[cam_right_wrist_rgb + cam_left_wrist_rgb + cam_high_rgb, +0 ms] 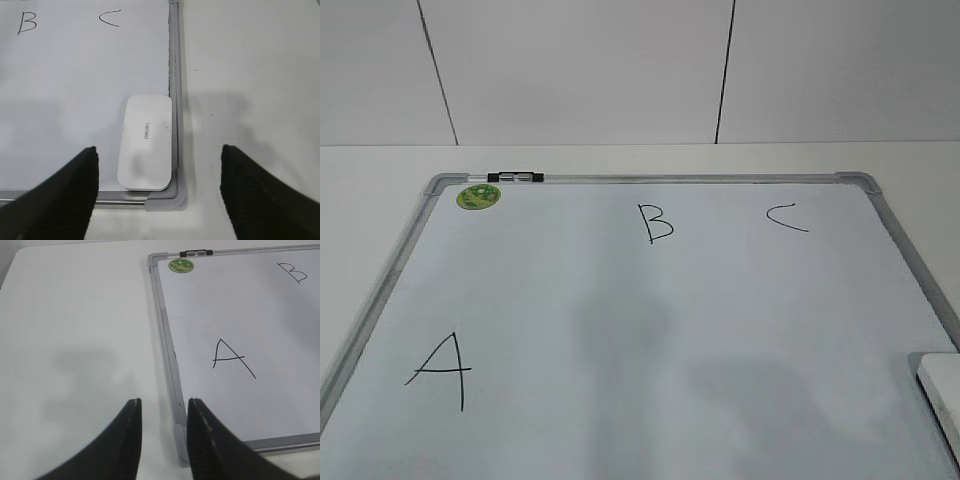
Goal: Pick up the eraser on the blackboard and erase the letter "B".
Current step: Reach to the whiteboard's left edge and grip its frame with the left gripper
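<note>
The blackboard (650, 330) is a white dry-erase board with a silver frame, lying flat on the table. The letter "B" (655, 223) is at its far middle; it also shows in the left wrist view (292, 272) and the right wrist view (26, 23). The eraser (147, 143), a white rounded block with grey lettering, lies in the board's near right corner; only its edge shows in the exterior view (940, 385). My right gripper (159, 152) is wide open above the eraser, one jaw on each side. My left gripper (164, 407) is open and empty over the board's near left frame.
A larger "A" (440, 368) is at the board's near left and a "C" (788, 216) at the far right. A green sticker (478, 196) and a black-and-silver clip (516, 177) sit at the far left corner. White table (75, 340) surrounds the board.
</note>
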### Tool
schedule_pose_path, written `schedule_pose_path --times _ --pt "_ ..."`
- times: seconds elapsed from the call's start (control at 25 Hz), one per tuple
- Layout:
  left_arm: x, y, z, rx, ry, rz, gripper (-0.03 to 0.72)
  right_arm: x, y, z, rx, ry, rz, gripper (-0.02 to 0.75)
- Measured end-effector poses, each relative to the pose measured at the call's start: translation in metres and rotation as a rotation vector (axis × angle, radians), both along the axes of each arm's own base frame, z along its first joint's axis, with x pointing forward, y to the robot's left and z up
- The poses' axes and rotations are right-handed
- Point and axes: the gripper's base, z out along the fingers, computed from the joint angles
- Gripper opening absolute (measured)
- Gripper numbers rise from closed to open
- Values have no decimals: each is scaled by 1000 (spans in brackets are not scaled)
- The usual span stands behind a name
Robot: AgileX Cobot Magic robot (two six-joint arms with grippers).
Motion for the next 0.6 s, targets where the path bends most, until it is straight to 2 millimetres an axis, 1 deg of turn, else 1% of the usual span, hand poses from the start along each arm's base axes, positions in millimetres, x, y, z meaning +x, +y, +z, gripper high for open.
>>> schedule_pose_path --times 0.6 --pt "0 0 0 0 0 0 237 0 0 0 -5 0 -3 584"
